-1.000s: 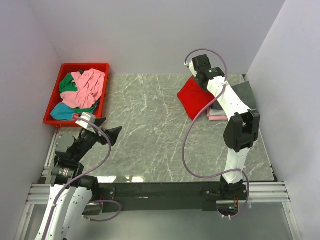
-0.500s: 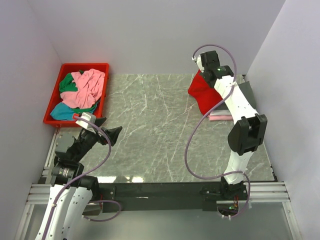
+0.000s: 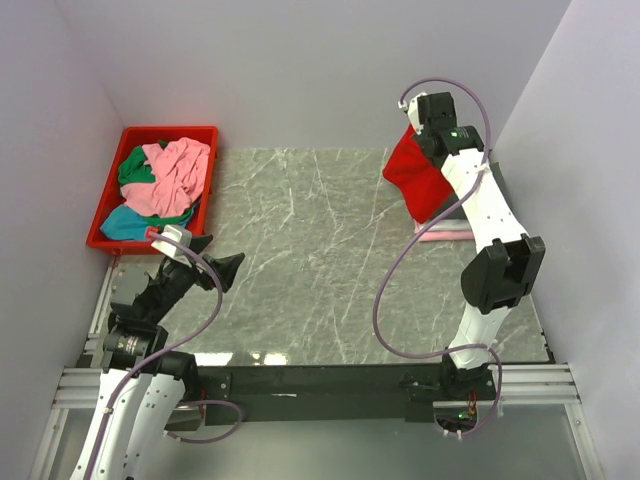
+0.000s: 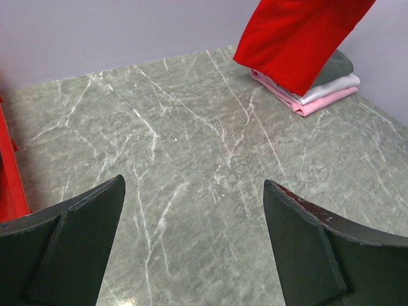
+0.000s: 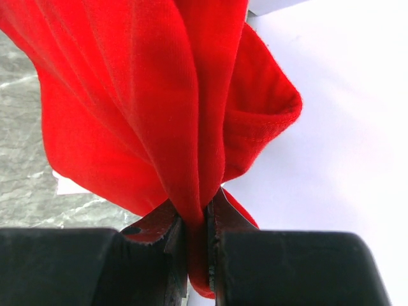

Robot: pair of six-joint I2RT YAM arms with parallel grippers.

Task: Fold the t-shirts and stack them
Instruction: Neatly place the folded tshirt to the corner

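Red tee (image 3: 415, 180) carried further toward far right corner, pinched in right gripper (image 5: 205, 220), hung over folded stack (image 4: 319, 94). Left gripper (image 4: 193, 185) held agape near left edge.

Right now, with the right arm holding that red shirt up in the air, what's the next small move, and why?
Probably ease the right gripper down toward the folded stack. Its jaws are shut on the red t-shirt, which hangs clear of the table with its lower edge right by the pink, white and dark grey pile. Lowering should let the cloth settle there before release.
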